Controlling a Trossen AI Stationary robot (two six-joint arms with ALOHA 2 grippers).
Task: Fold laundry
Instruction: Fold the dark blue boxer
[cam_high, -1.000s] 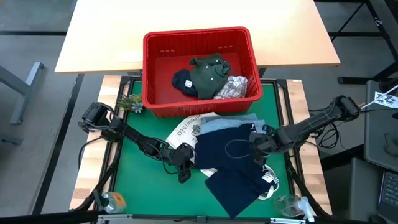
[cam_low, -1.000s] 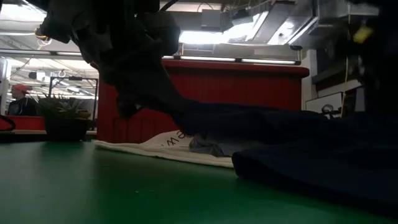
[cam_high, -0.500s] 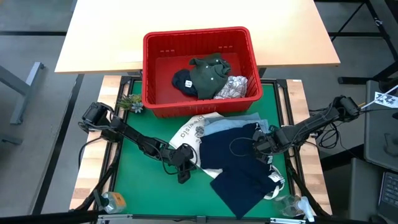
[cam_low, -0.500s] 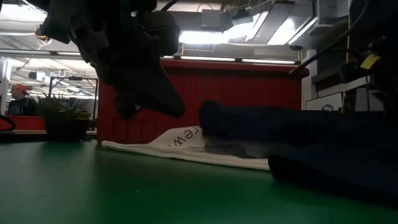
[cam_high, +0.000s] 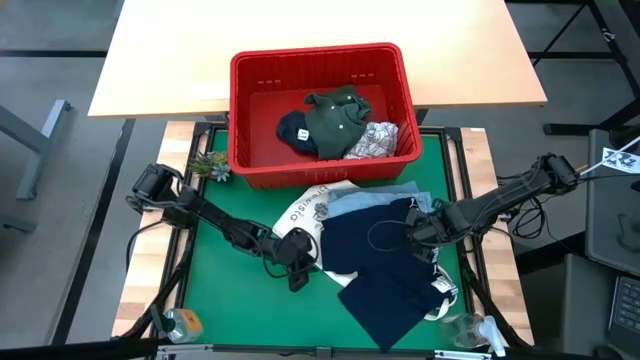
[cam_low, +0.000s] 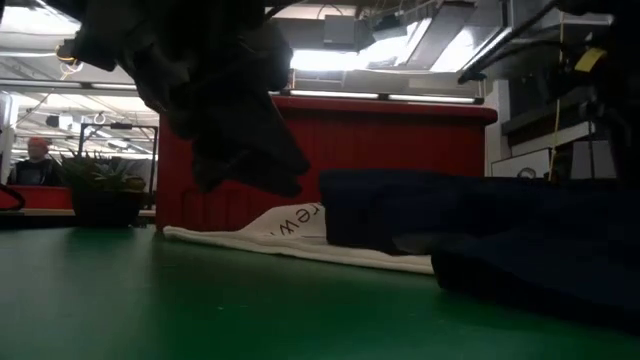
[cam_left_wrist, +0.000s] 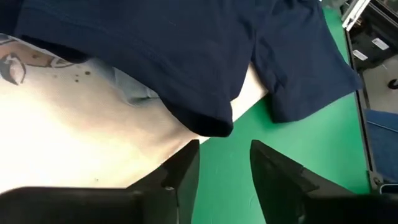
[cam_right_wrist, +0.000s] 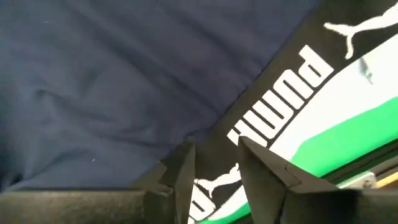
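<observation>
A navy garment (cam_high: 385, 265) lies rumpled at lower center on the green surface (cam_high: 215, 300). The left tool (cam_left_wrist: 224, 163) gapes empty; the right tool (cam_right_wrist: 214, 163) hovers parted.

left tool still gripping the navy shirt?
No. In the left wrist view the left tool has open fingers with only green mat between them, and the navy shirt lies clear ahead of it.

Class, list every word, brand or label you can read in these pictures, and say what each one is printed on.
"PUMA", with leaping cat logos: on the black band under the navy garment, right wrist view.
Dark lettering on the white bag: only partly shown; the low view shows letters like "ew", too little to read.
Small white tag on the dark cloth in the red basket: too small to read.
</observation>
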